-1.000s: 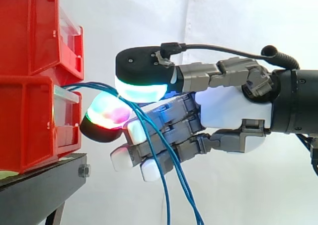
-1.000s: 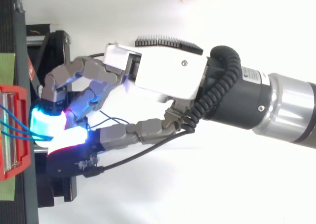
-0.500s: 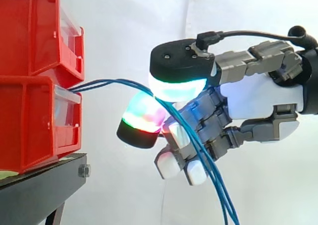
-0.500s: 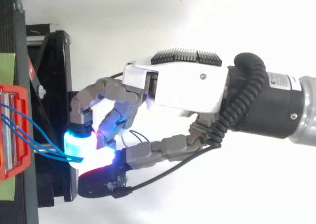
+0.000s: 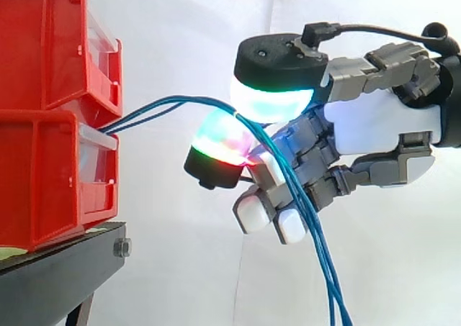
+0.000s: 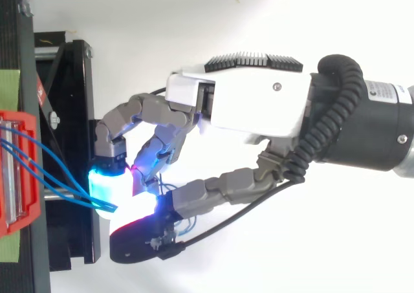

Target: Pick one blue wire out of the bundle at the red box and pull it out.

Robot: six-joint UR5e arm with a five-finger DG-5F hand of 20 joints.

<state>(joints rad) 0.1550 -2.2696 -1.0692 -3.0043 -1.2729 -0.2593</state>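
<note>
**As the hand (image 5: pixel 374 128) backs off rightward, the blue wires (image 5: pixel 155 110) follow, though they are still rooted in the red box (image 5: pixel 50 175)**

Left: the wires leave the clear front of the lower bin, which is stacked on the black stand (image 5: pixel 61 265). Compared with 1 s ago, the pinch point has moved well clear of the bin face and slightly up. The free span from box to pads is longer and rises in a shallow arc that doesn't look taut. So the pull is under way but not finished, since the ends are still inside the box.

Middle: in the top view, three strands (image 6: pixel 52 170) fan out from the box and converge at the glowing pads (image 6: pixel 107 189). My read is that the pinch has caught more than one strand. The task wants a single wire, so that's a risk.

Right: the hand reaches in level, with its fingertips toward the box. Two pads are clamped on the wires, the cyan-green one (image 5: pixel 274 99) on top and the red-green one (image 5: pixel 220 142) beneath. The other fingers are curled underneath. Past the pinch, the wires drop in front of those fingers and run off the bottom edge.
</note>
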